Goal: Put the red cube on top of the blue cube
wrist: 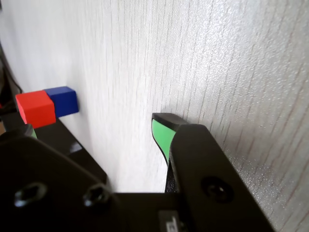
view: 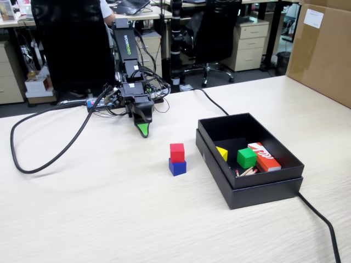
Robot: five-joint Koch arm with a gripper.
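Note:
The red cube (view: 177,152) sits on top of the blue cube (view: 177,167) on the pale wooden table, left of the black box. My gripper (view: 143,130) is behind and to the left of the stack, apart from it, pointing down close to the table. In the wrist view, which lies on its side, the red cube (wrist: 35,108) and blue cube (wrist: 63,100) touch at the left edge. My gripper (wrist: 94,129) is open and empty; one green-padded finger (wrist: 161,134) shows on the right, and the other is at the far left.
A black open box (view: 249,189) holds a yellow block (view: 221,153), a green cube (view: 246,158), a red-orange and white box (view: 264,156) and some sticks. A black cable (view: 52,159) loops at the left; another (view: 321,219) runs front right. A cardboard box (view: 323,52) stands at the right.

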